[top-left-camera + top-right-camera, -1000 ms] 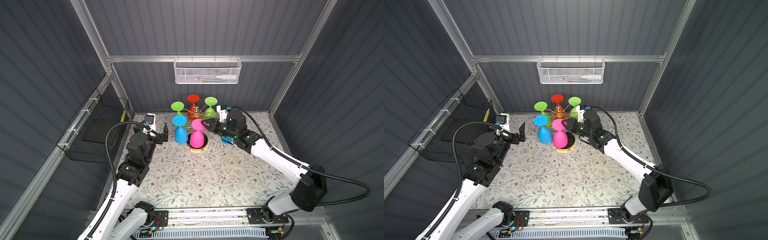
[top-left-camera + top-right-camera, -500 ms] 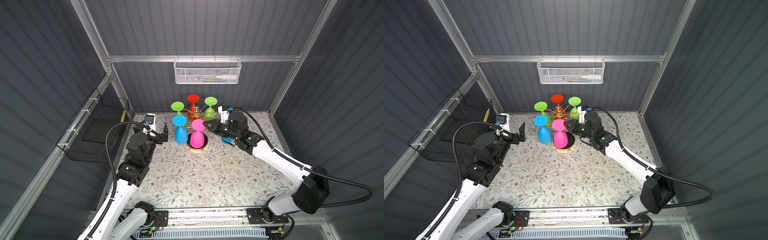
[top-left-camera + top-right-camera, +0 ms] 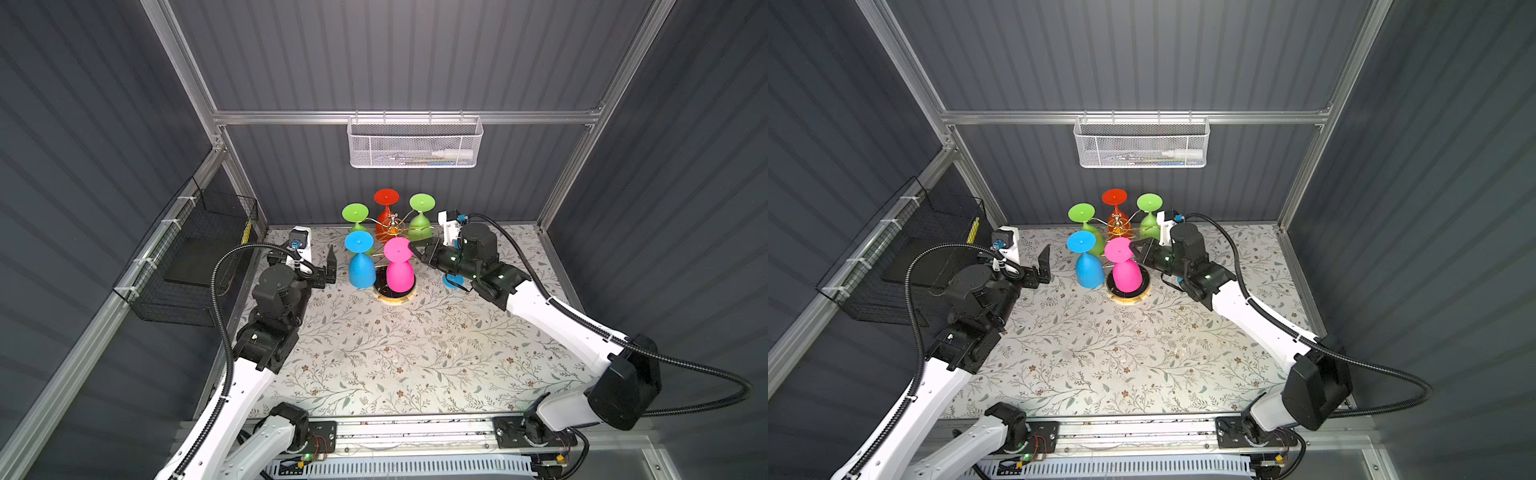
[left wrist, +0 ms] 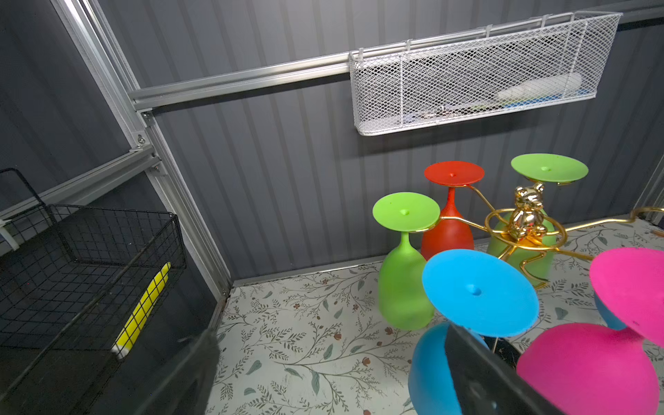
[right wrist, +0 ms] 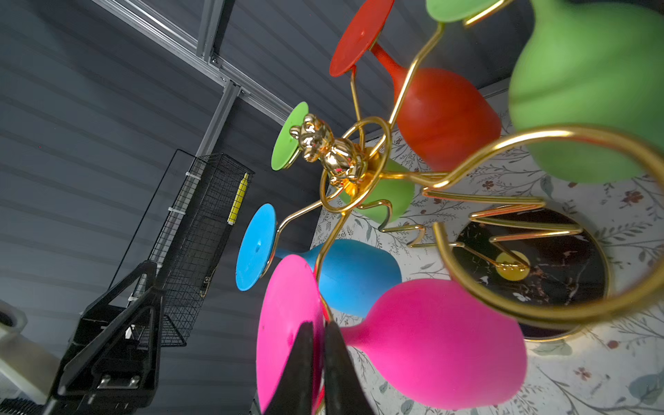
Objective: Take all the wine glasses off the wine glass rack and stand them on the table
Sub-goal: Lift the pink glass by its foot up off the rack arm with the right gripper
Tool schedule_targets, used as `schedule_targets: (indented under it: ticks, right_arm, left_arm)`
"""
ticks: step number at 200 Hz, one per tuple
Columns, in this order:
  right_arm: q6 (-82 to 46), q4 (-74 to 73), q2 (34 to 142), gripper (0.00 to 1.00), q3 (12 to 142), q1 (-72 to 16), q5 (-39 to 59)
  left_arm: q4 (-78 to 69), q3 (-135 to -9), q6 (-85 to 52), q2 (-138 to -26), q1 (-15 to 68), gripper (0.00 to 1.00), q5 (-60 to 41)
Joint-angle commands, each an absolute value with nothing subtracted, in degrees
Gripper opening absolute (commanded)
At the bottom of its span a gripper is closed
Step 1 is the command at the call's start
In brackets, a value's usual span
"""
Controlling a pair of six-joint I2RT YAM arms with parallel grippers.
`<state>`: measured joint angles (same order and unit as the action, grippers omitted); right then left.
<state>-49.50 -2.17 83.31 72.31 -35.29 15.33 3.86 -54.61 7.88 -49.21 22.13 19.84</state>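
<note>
Pink wine glass (image 3: 400,272) (image 5: 431,341): upside down on the wine glass rack (image 3: 390,300), foot caught in a gold ring at the front, bowl hanging over the round black base. Rack at the back middle of the flowered bench (image 3: 395,357), topped by a small gold bear (image 4: 526,215).

Right fingers (image 5: 301,363): pinched close on the rim of that glass's foot, at its right edge, reaching in from the right in both top views.

Left fingers (image 4: 478,377): spread wide, gripping nothing, raised off the bench near the blue glass (image 3: 359,270) and apart from it in a top view.

Also hung bowl-down: the blue glass just beside the pink one, a left green glass (image 3: 355,212), a red glass (image 3: 386,197) and a right green glass (image 3: 422,203) behind.

White mesh basket (image 3: 415,145) on the back wall; black wire basket (image 3: 195,257) on the left wall.
</note>
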Motion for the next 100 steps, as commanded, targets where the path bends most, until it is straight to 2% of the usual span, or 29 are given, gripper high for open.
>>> schedule_targets:
  ticks: [1,100]
  right_arm:
    - [-49.0,-2.5,82.0,0.10,71.6,-35.2,15.0]
    - [-53.5,-7.7,81.7,0.02,70.3,-34.8,18.6]
  left_arm:
    - [3.5,-54.5,7.5,-48.3,21.8,1.00,19.4]
    - [3.5,-54.6,7.6,-48.3,21.8,1.00,19.3]
